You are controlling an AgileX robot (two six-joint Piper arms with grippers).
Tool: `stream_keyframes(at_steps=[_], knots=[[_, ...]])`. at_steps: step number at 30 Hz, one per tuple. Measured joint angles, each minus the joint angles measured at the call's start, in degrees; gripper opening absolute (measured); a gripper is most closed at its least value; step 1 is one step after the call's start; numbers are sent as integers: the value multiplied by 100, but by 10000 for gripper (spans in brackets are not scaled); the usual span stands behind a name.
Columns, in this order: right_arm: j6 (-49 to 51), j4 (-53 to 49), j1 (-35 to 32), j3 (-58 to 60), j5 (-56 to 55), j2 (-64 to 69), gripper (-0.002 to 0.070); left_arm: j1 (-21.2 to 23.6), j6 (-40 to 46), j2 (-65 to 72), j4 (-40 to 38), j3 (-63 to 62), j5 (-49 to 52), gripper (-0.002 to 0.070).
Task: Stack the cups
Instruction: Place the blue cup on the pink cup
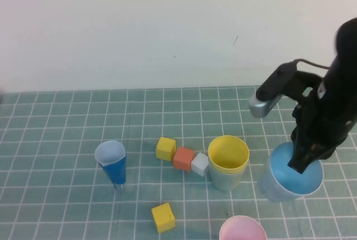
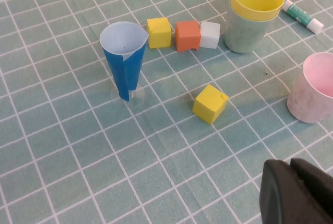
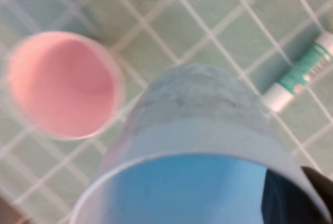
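Note:
My right gripper is shut on the rim of the light blue cup, one finger inside and one outside, as the right wrist view shows on the cup. This cup is held up off the table. It is to the right of the yellow cup, which sits nested in the pale green cup. The pink cup stands upright near the front edge, also in the left wrist view. My left gripper is shut and empty, above the table in front of the cups, out of the high view.
A narrow dark blue cone cup stands at the left. A yellow cube, an orange cube and a white cube lie in a row left of the yellow cup. Another yellow cube lies nearer the front. A glue stick lies by the cups.

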Motion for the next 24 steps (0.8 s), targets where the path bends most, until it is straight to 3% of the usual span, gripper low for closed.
stream_keyframes(at_steps=[6,16,24], knots=[[-624,1007,71,14,168,-419,16,0,0,0,0,0,0,-3],[-709,1054,629,147,-177,496,16,0,0,0,0,0,0,-3],[-579,929,628,147,-314,902,24,0,0,0,0,0,0,-3]])
